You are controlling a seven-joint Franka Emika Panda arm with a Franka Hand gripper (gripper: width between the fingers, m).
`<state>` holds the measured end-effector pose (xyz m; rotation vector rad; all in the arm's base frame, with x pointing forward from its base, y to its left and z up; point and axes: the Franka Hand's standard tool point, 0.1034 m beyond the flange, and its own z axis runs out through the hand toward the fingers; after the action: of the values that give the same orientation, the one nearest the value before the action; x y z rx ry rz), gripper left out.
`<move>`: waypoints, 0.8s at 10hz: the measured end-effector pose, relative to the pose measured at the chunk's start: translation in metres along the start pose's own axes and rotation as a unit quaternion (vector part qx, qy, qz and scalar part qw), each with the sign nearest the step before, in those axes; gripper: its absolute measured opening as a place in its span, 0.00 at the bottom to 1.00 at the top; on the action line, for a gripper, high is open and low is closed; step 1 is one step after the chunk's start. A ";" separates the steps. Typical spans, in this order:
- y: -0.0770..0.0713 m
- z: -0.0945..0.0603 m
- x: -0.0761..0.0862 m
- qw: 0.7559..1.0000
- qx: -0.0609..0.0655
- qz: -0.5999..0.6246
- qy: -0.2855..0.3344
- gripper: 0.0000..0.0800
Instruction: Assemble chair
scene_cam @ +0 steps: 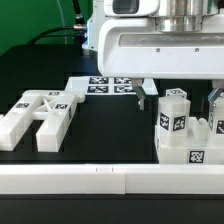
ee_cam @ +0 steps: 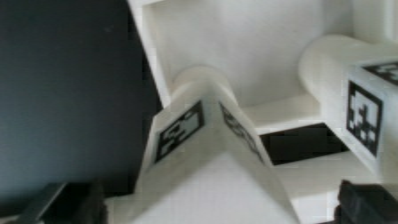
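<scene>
A cluster of glossy white chair blocks (scene_cam: 178, 128) with black-and-white tags stands at the exterior view's right, with short upright bars on a notched base. The white H-shaped frame (scene_cam: 40, 115) lies flat at the exterior view's left. My gripper (scene_cam: 182, 98) hangs directly over the cluster, one finger on each side of its top. In the wrist view my gripper (ee_cam: 214, 205) is open. Its dark fingertips (ee_cam: 63, 205) stand apart from a white tagged bar (ee_cam: 192, 130) that lies between them. A second tagged block (ee_cam: 365, 100) shows beside the bar.
The marker board (scene_cam: 105, 85) lies flat on the black table behind the H-shaped frame. A long white rail (scene_cam: 100, 180) runs along the front edge. A green surface shows at the back on the exterior view's left.
</scene>
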<state>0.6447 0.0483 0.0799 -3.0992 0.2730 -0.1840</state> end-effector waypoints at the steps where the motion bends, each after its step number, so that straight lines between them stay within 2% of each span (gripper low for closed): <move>1: 0.001 0.000 0.000 1.000 0.000 -0.024 0.000 0.81; 4: 0.002 0.000 0.000 0.996 -0.001 -0.085 -0.001 0.80; 6: 0.002 0.001 0.000 0.996 -0.001 -0.085 -0.001 0.38; 8: 0.002 0.001 0.000 0.997 -0.001 -0.080 -0.001 0.36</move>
<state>0.6441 0.0468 0.0793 -3.1215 0.0254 -0.1848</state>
